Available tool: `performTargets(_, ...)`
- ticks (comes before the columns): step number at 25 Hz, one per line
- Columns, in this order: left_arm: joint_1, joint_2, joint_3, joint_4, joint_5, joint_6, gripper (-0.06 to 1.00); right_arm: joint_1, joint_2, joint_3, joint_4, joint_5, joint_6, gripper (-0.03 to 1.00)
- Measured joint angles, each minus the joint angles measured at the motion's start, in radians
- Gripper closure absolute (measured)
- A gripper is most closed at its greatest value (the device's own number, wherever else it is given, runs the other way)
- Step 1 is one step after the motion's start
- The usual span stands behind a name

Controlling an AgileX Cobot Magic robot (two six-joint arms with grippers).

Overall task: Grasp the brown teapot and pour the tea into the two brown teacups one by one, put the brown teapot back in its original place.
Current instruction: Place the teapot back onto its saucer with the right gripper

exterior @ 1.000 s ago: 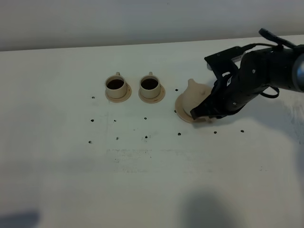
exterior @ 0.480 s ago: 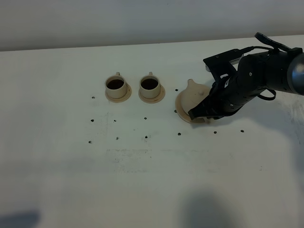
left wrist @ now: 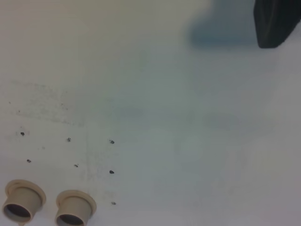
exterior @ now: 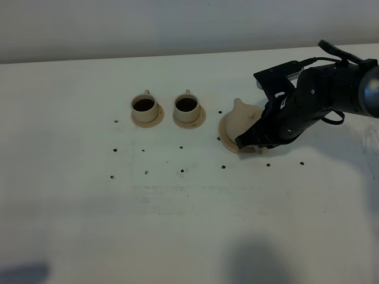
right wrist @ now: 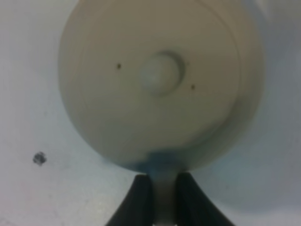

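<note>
Right gripper [right wrist: 159, 197] is clenching the brown teapot [exterior: 241, 121] by its handle; teapot is sitting on its saucer [exterior: 225, 138]. Teacups [exterior: 145, 106] are holding dark tea.

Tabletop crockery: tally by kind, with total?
Teapot: 1
Teacups: 2, both holding dark tea
Cup saucers: 2
Teapot saucer: 1
Total: 6

Bright, even overhead light; soft shadows along near table [exterior: 189, 225] edge; right wrist view blurred.
</note>
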Motion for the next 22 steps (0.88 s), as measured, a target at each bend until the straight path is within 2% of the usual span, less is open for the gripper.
performTargets(22,0.000,0.000,0.000,0.000,0.001,0.000,0.63,-0.002,-0.022,0.000,0.012,0.008,-0.013,0.87)
